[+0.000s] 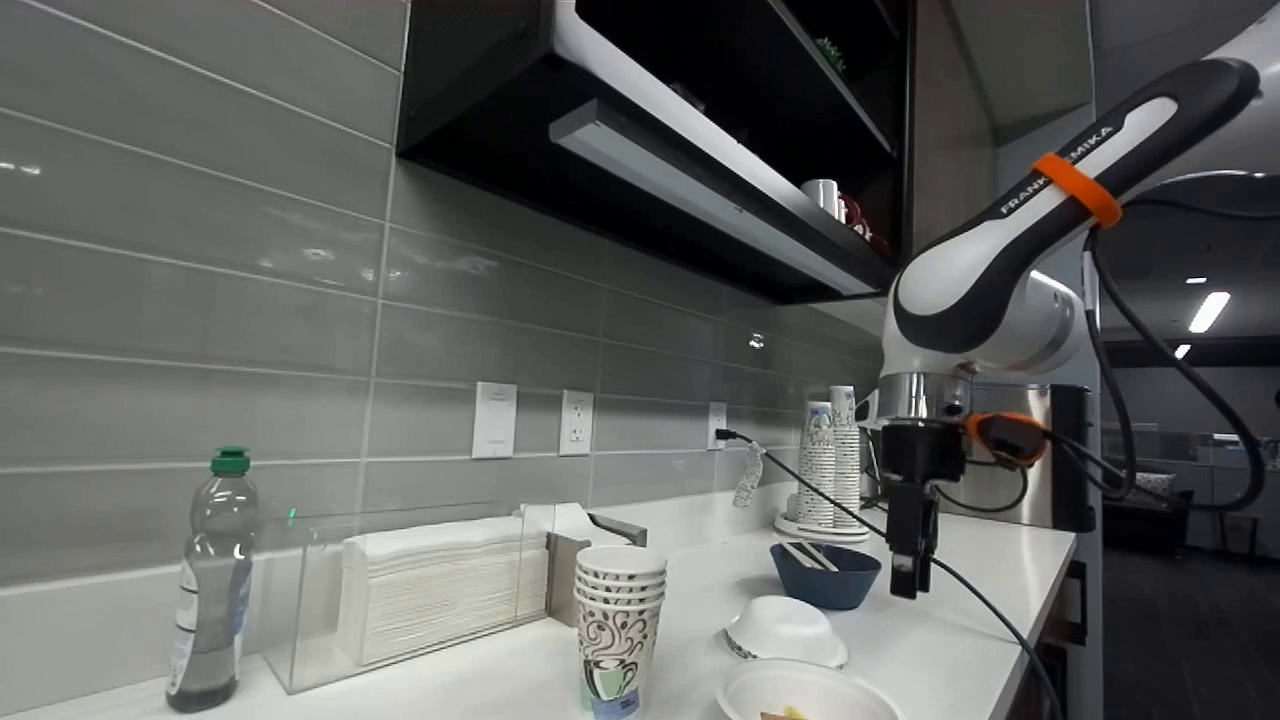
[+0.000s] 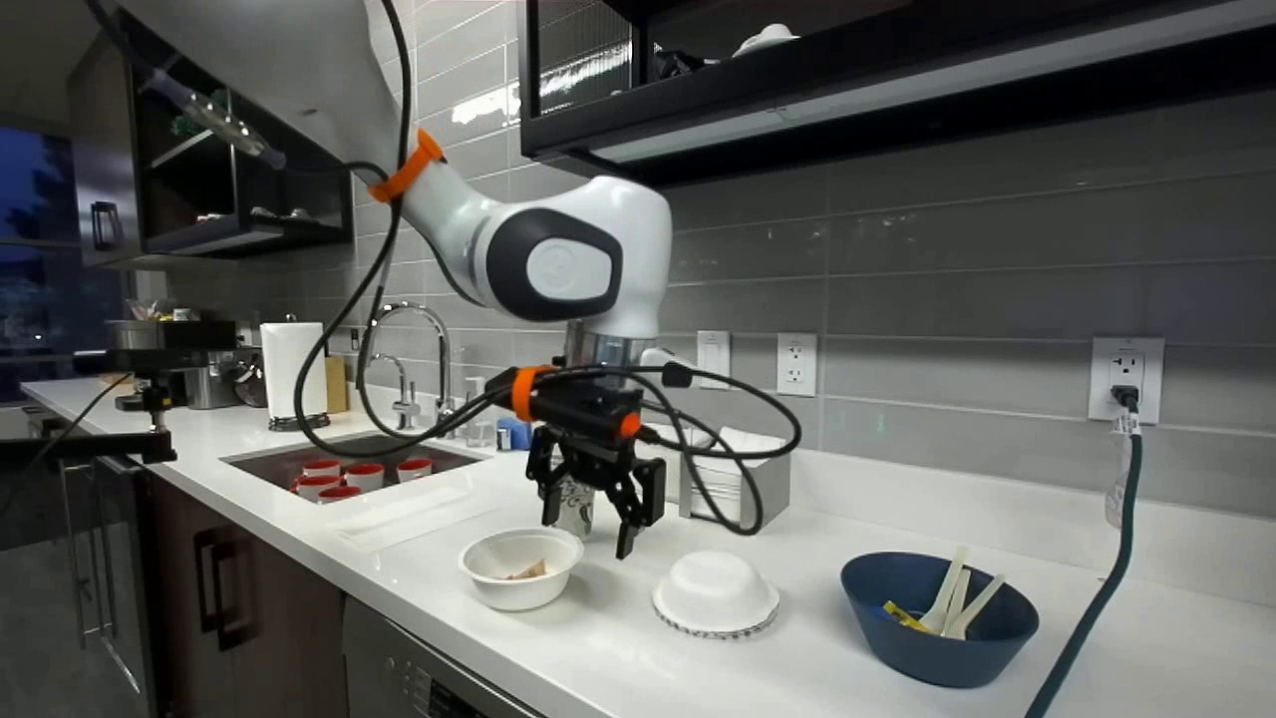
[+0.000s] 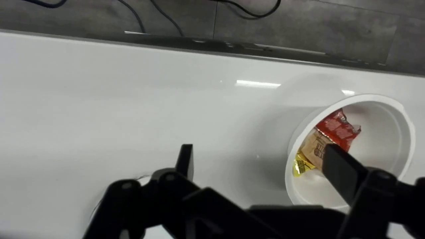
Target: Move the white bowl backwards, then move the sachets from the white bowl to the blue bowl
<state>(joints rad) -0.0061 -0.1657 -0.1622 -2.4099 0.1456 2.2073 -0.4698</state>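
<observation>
The white bowl (image 2: 510, 595) stands upright near the counter's front edge, also in an exterior view (image 1: 738, 690) and the wrist view (image 3: 390, 142). In it lie a red sachet (image 3: 338, 128), a brown sachet (image 3: 316, 146) and a yellow sachet (image 3: 301, 165). The blue bowl (image 2: 927, 660) stands farther along the counter, also in an exterior view (image 1: 842, 592). It holds several white plastic utensils and a yellow sachet (image 2: 902, 616). My gripper (image 2: 590, 527) is open and empty above the counter; in the wrist view (image 3: 260, 166) one finger overlaps the white bowl. The blue bowl is outside the wrist view.
An upturned white bowl (image 2: 716, 595) sits between the white bowl and the blue bowl. A paper-cup stack (image 1: 620, 630), a napkin holder (image 1: 450, 585) and a bottle (image 1: 212, 590) stand near the wall. A black cable (image 1: 985, 600) crosses the counter.
</observation>
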